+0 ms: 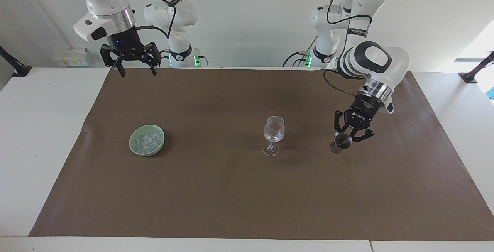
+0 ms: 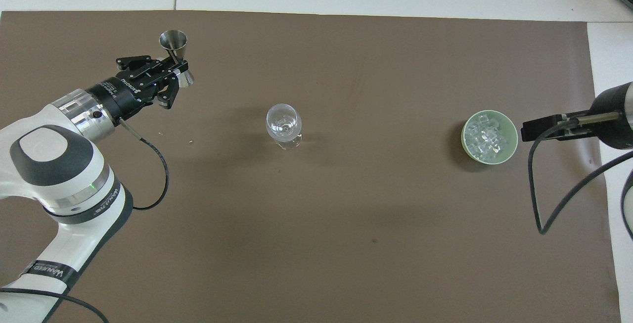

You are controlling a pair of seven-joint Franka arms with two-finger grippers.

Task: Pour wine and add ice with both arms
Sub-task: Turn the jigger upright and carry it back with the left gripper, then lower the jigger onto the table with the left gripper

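A clear stemmed wine glass point(image 1: 273, 133) point(image 2: 283, 124) stands upright mid-mat; no wine shows in it. My left gripper point(image 1: 342, 137) point(image 2: 178, 67) is shut on a steel jigger point(image 1: 339, 144) point(image 2: 175, 51) at its waist. It holds the jigger tipped, well above the mat, beside the glass toward the left arm's end. The ice point(image 1: 148, 139) point(image 2: 487, 135) is heaped in a pale green bowl point(image 1: 144, 153) point(image 2: 464, 140) toward the right arm's end. My right gripper point(image 1: 133, 66) waits open and empty, high over the mat's edge by the robots.
A brown mat point(image 1: 216, 198) point(image 2: 346, 244) covers most of the white table point(image 1: 42, 128). The right arm's black cable point(image 2: 539, 199) hangs over the mat's end near the bowl. A few small crumbs point(image 2: 190, 141) lie near the left arm.
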